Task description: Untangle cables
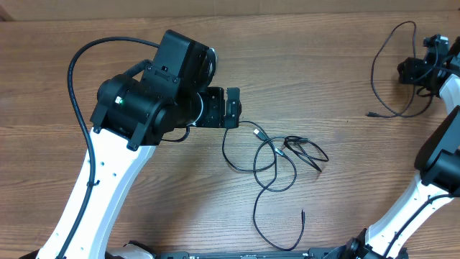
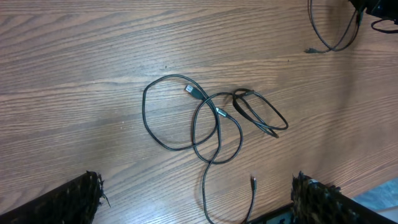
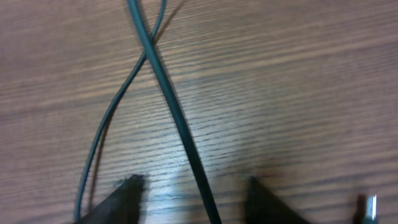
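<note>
Cables [image 2: 217, 113] lie in a loose tangle at the middle of the counter [image 1: 345, 43], spread mostly from left to right. There is a round loop on the left, a second loop overlapping it, and a narrow folded loop whose long axis slants toward the lower right in the overhead view. A silvery plug [image 1: 256, 132] at the top of the left loop points up-left toward the left arm [image 1: 144, 101]. One tail runs down from the middle loop and curls back up to a free black tip [image 1: 302, 213]. In the left wrist view that tail is cut off by the bottom edge.

The left fingers [image 2: 81, 202] hang above the tangle, spread wide and touching nothing.

A second cord [image 1: 381, 79] lies well apart at the far right corner, its plug end pointing left. Its other end is lost behind the right arm's dark head, itself clipped by the frame. The right wrist view is blurred. There the right fingers [image 3: 127, 199] stand parted on either side of this cord without visibly pinching it.
</note>
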Available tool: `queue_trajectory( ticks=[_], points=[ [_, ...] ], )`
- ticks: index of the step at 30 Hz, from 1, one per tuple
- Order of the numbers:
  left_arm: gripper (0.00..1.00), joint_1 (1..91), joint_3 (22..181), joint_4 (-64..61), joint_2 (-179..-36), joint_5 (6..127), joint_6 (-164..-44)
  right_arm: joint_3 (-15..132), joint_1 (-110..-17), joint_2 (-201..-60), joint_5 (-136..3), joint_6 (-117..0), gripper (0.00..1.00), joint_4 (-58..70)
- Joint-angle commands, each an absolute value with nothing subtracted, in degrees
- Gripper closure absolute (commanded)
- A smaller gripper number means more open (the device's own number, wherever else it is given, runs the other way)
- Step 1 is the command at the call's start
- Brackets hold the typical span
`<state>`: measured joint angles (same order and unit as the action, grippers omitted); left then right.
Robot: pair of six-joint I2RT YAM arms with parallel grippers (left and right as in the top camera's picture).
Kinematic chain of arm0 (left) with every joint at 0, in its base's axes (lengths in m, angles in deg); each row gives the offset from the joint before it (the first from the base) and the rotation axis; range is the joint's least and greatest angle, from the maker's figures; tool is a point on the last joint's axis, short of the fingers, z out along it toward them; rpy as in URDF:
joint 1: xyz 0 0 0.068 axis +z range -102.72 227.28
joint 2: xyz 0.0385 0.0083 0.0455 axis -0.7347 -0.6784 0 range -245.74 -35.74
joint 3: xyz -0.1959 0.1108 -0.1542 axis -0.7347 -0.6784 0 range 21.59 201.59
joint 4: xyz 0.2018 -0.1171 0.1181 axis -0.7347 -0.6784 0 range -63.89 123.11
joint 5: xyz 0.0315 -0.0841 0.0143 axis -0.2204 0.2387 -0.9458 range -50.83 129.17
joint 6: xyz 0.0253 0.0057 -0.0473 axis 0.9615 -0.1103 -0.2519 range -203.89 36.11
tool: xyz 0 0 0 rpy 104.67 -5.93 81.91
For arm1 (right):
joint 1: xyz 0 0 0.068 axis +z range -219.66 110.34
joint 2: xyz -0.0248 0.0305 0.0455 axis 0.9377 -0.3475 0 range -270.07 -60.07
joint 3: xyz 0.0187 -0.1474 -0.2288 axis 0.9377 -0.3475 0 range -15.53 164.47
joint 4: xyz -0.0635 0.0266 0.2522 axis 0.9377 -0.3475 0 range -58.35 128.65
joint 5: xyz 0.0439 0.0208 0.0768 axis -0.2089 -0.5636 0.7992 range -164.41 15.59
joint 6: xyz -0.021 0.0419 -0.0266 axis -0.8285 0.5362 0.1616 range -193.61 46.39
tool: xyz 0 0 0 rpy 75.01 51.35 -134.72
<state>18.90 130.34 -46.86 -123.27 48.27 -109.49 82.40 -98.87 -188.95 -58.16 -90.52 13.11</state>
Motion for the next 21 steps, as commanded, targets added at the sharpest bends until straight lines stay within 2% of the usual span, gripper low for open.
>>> queue_trajectory(
  ticks=[1, 5, 14, 21],
  points=[
    [0.00, 19.2, 130.4, -46.8, -122.3, 47.5, -110.3, 83.1, -98.9, -189.1, -58.0, -90.6, 0.66, 13.2],
    [0.00, 19.2, 130.4, -46.8, -122.3, 47.5, -110.3, 83.2, -98.9, -189.0, -58.0, -89.3, 0.96, 13.2],
    [0.00, 19.2, 130.4, -46.8, -122.3, 47.5, -110.3, 89.2, -98.7, -182.3, -55.6, -67.5, 0.96, 16.2],
    [0.00, 19.2, 130.4, -46.8, -122.3, 47.5, -110.3, 98.7, -94.8, -173.4, -50.1, -56.9, 0.96, 16.2]
  ],
)
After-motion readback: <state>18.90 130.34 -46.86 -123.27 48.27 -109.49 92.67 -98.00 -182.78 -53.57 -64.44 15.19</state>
